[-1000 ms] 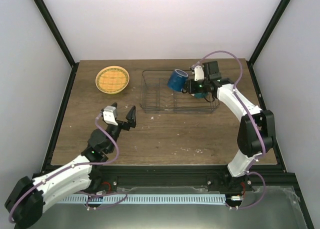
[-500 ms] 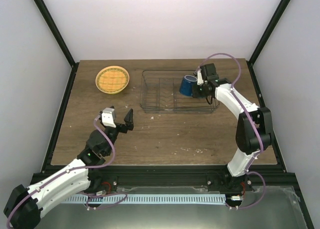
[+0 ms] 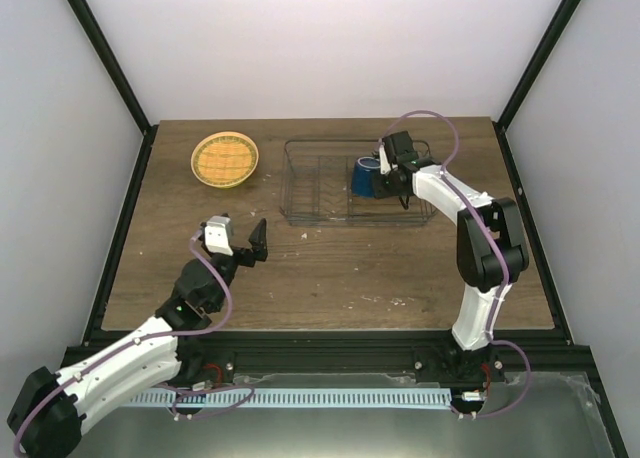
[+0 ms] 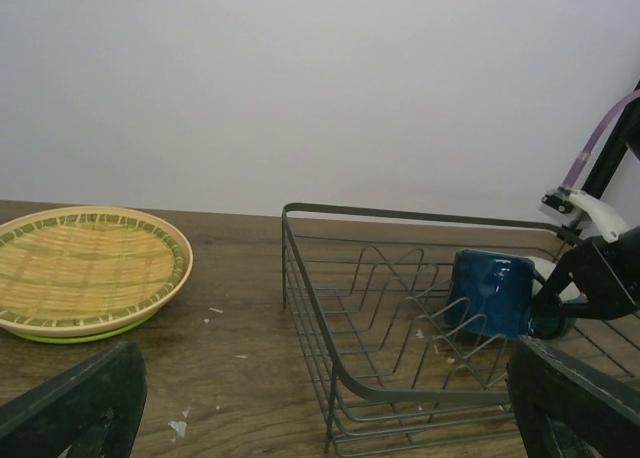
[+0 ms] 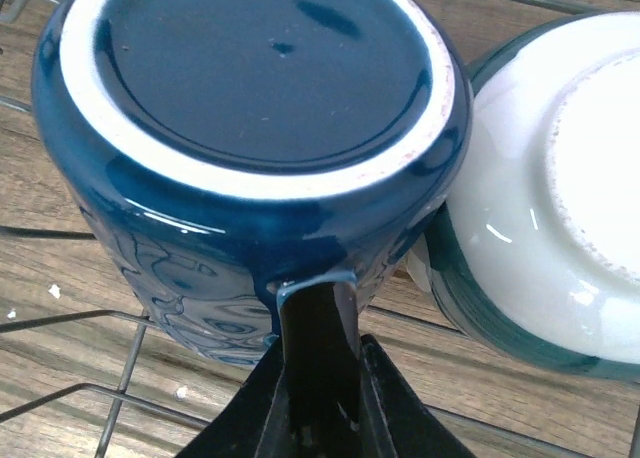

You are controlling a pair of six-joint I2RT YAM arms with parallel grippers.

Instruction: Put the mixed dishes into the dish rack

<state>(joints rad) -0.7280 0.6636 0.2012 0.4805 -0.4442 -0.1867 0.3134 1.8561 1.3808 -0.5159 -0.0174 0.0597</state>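
The dark blue mug (image 3: 365,176) stood mouth-down in the right half of the dish rack (image 3: 290,183). Its white-ringed base faced up toward the right wrist camera and its long axis was close to upright, leaning a little. Its handle pointed toward the right hand (image 5: 318,368), whose two fingers were clamped on either side of it. Just right of the mug, touching or nearly so, the blue-and-white cup (image 5: 540,238) also lay base-up in the rack.

The rack sat on the far right part of a brown wood-grain worktop (image 3: 400,268) flecked with pale crumbs. To its left, well apart, the yellow-orange plate (image 3: 225,159) lay face-up on top of the yellow-green plate (image 4: 60,335), of which only a rim showed. White walls (image 3: 320,48) closed the space on three sides, with black frame posts (image 3: 105,53) at the corners.

The left hand (image 3: 240,240) was at the near left above the bare worktop, fingers spread wide and holding nothing, pointing toward the far side.

A second before, the mug had been held tilted above the middle of the rack; half a second before, it was lower and further right. Now it was down among the wires. The plates had not moved, and the left hand had drawn slightly nearer.
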